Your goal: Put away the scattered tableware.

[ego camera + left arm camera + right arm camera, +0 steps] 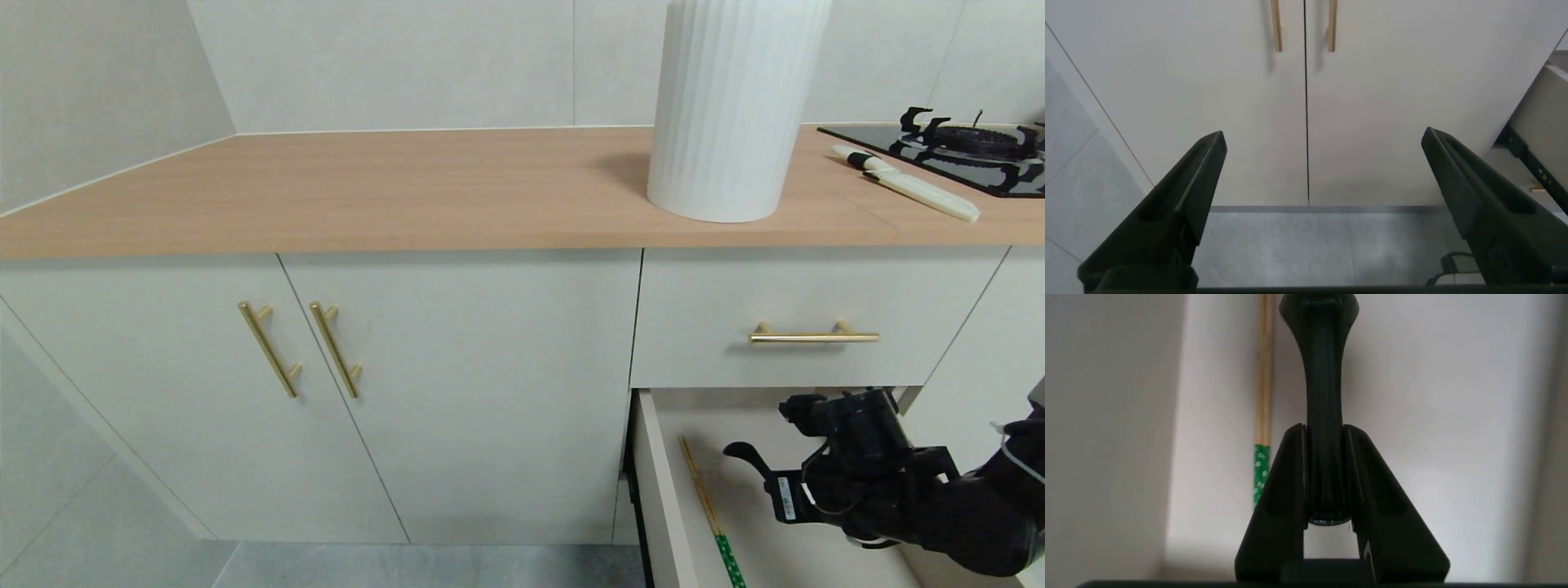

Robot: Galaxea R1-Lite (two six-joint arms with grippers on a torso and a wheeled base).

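R gripper (pixel 1325 486) is clamped tight on a black spoon (pixel 741 451), over the open drawer (pixel 663 482). Chopsticks (pixel 704 498) lie at the spoon's 9 o'clock, by the drawer's L wall, and both point about the same way. Prob. next: go down, let go. L gripper (pixel 1323 196) is wide apart, by the cupboard doors.

Chopsticks (pixel 710 513): green ends inside the drawer
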